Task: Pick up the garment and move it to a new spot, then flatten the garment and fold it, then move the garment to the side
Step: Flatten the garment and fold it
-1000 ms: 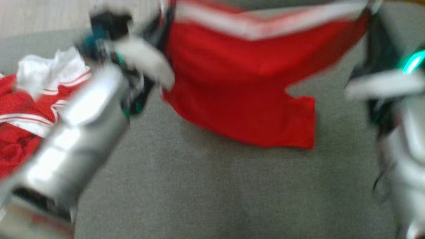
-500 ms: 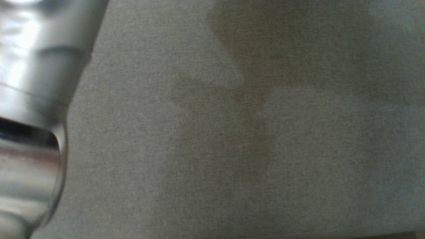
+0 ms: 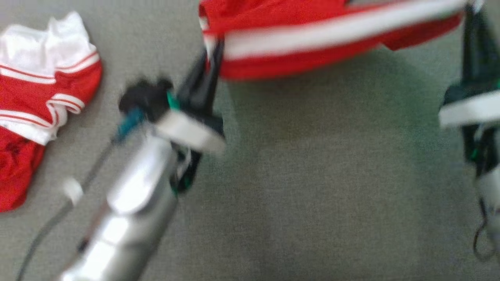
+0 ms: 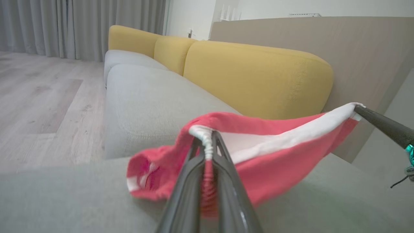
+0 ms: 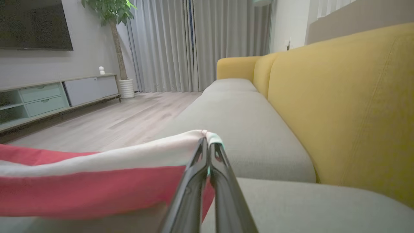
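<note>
A red garment (image 3: 312,35) with a white waistband hangs stretched between my two grippers above the grey sofa seat. My left gripper (image 3: 213,50) is shut on its left waistband corner; in the left wrist view the fingers (image 4: 208,152) pinch the white gathered edge of the garment (image 4: 268,161). My right gripper (image 3: 470,11) is shut on the other corner at the upper right; the right wrist view shows its tips (image 5: 207,144) clamped on the white band of the garment (image 5: 97,187). The head view is blurred.
A crumpled pile of red and white clothes (image 3: 35,97) lies on the seat (image 3: 312,195) at the left. Yellow back cushions (image 4: 252,77) run behind the seat. Beyond the sofa is wooden floor (image 5: 113,123), a TV cabinet (image 5: 48,97) and a potted plant.
The head camera has swung, so the whole view shifted. The garment, hanging long a second ago, now shows bunched into a narrower band held between both grippers.
</note>
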Controlling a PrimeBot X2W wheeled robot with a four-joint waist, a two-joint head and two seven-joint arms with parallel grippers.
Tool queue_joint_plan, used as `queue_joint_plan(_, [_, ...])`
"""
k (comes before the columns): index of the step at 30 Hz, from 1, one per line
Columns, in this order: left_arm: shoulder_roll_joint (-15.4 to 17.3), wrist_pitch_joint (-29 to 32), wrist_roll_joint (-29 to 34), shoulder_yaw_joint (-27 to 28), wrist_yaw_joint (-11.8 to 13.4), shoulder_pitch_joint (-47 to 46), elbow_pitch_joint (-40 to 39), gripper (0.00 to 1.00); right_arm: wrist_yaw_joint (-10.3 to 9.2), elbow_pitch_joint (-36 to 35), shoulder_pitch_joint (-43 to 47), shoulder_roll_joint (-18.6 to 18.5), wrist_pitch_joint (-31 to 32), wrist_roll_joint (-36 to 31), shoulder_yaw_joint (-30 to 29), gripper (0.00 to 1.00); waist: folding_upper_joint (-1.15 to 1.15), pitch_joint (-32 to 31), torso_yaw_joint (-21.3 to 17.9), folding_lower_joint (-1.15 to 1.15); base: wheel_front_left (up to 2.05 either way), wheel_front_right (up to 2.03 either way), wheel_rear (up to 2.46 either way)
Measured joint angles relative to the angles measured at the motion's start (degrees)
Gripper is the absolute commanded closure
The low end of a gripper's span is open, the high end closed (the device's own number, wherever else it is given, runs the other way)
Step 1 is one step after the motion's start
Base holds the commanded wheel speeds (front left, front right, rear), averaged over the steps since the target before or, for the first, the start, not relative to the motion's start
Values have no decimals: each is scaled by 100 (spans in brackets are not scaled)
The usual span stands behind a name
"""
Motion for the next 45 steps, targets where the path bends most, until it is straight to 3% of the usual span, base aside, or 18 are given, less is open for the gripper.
queue_joint_plan(13, [-92, 1, 603, 363, -20, 3517, -909, 100, 0, -811, 3173, 171, 201, 705, 76, 100, 0, -1569, 50, -2, 0, 0, 0])
queue_joint_plan(20, [-157, 1, 814, 469, -20, 4559, -1349, 100, 0, -1973, 4787, 353, 698, 699, -401, 100, 1, -2180, 186, -2, 0, 0, 0])
queue_joint_plan(22, [-159, 1, 825, 474, -20, 4625, -1454, 100, 0, -2226, 4882, 392, 800, 632, -590, 100, 1, -2178, 267, 0, 0, 0, 0])
queue_joint_plan(29, [-255, 1, 343, 452, -20, 4421, -1558, 100, 0, -2421, 4424, 386, 1251, 361, -834, 100, 0, -1999, 524, 1, 0, 0, 0])
queue_joint_plan(36, [-331, 1, -744, 57, -12, 3310, -1146, 100, 0, -1878, 2806, -318, 1604, 235, -554, 100, 0, -1541, 788, 2, 0, 0, 0])
queue_joint_plan(44, [-357, 1, -1793, -542, 410, 1951, -728, 100, 0, -860, 1144, -750, 1819, 345, 89, 100, 0, -883, 1112, 3, 0, 0, 0])
queue_joint_plan(45, [-360, 1, -1976, -660, 549, 1646, -615, 100, 0, -514, 724, -855, 1847, 368, 347, 100, 0, -708, 1205, 3, 0, 0, 0])
